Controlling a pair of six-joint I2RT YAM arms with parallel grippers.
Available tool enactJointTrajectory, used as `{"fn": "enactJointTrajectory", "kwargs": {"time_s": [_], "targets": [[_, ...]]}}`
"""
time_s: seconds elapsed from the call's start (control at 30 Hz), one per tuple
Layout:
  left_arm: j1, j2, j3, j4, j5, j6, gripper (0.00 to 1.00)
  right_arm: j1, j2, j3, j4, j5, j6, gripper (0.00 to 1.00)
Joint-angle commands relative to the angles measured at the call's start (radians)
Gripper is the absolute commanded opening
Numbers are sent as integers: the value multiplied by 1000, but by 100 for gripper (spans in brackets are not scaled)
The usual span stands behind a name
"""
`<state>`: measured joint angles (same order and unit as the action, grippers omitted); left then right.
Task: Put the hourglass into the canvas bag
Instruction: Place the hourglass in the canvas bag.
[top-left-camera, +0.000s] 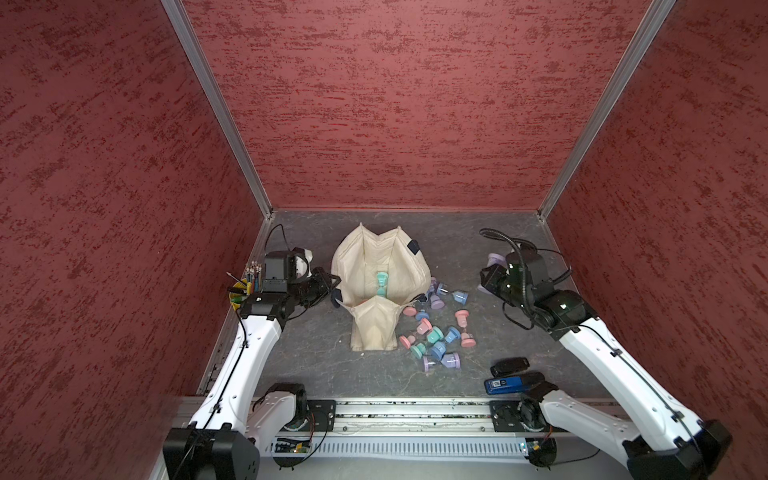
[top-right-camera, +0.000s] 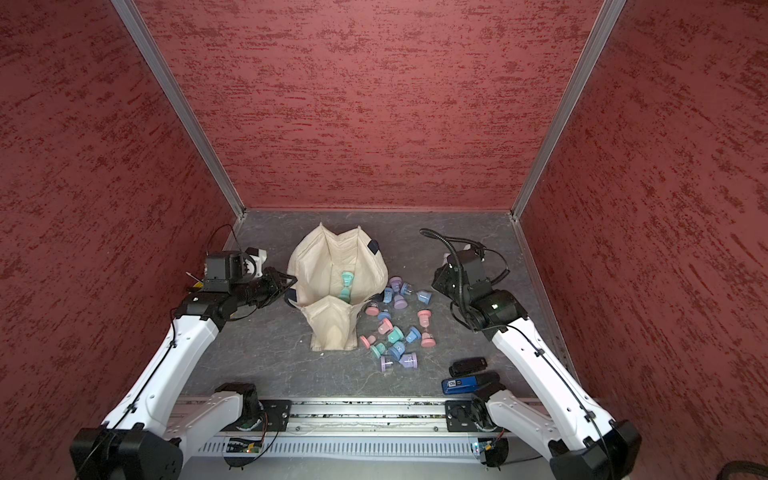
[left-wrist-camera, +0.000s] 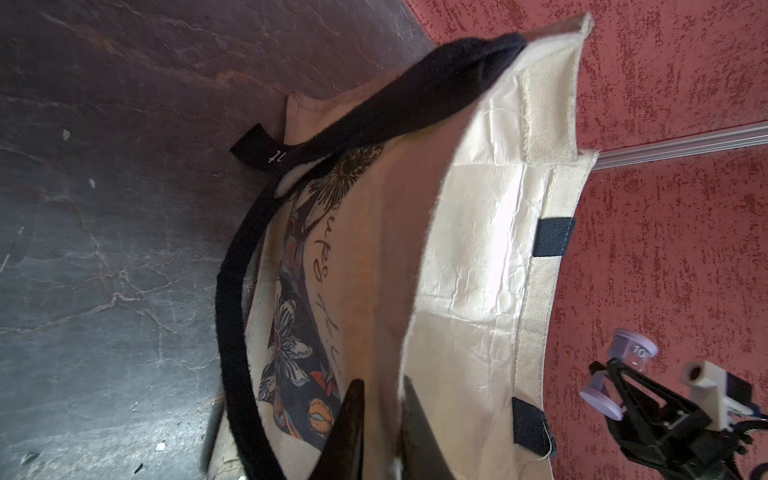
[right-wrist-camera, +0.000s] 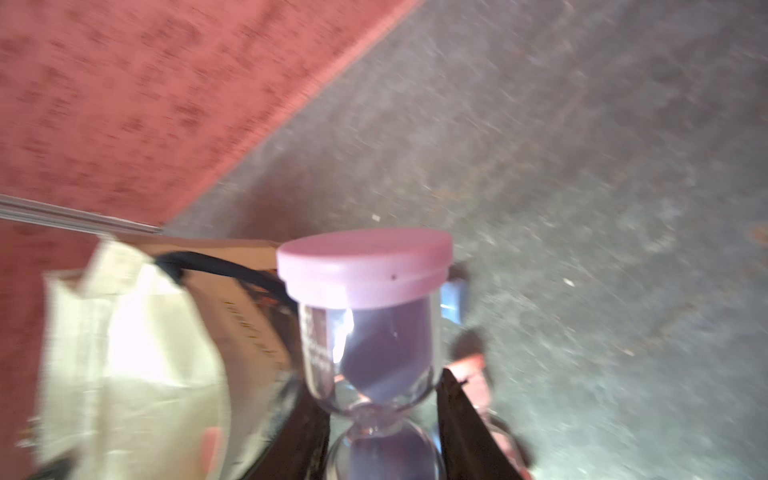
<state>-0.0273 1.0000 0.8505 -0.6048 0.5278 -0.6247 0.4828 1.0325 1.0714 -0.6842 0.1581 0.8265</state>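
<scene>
Lilac hourglass (right-wrist-camera: 365, 270), neck clamped in my right gripper (right-wrist-camera: 376, 390); left gripper (left-wrist-camera: 382, 382) pinching the rim of the canvas bag (left-wrist-camera: 478, 249); I'd clear that rim, then release inside.

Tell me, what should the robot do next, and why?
Probably swing the right arm toward the canvas bag: its jaws are shut on a lilac hourglass well off to the side, while the left jaws pinch the bag's rim, holding the mouth open.

Cream canvas bag (top-left-camera: 353, 266) mid-table, mouth gaping, teal hourglass (top-left-camera: 381, 284) inside; lilac hourglass (right-wrist-camera: 365, 332) held at neck, right of bag.
</scene>
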Motion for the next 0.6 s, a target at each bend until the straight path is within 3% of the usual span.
{"fn": "enactJointTrajectory", "kwargs": {"time_s": [0.0, 0.2, 0.57], "targets": [[6, -7, -8, 28, 19, -5, 16, 83, 86, 120, 66, 14, -30, 0], [4, -8, -5, 24, 23, -5, 14, 241, 274, 337, 59, 109, -72, 0], [-9, -4, -13, 24, 29, 7, 12, 370, 588, 620, 91, 68, -124, 0]]}}
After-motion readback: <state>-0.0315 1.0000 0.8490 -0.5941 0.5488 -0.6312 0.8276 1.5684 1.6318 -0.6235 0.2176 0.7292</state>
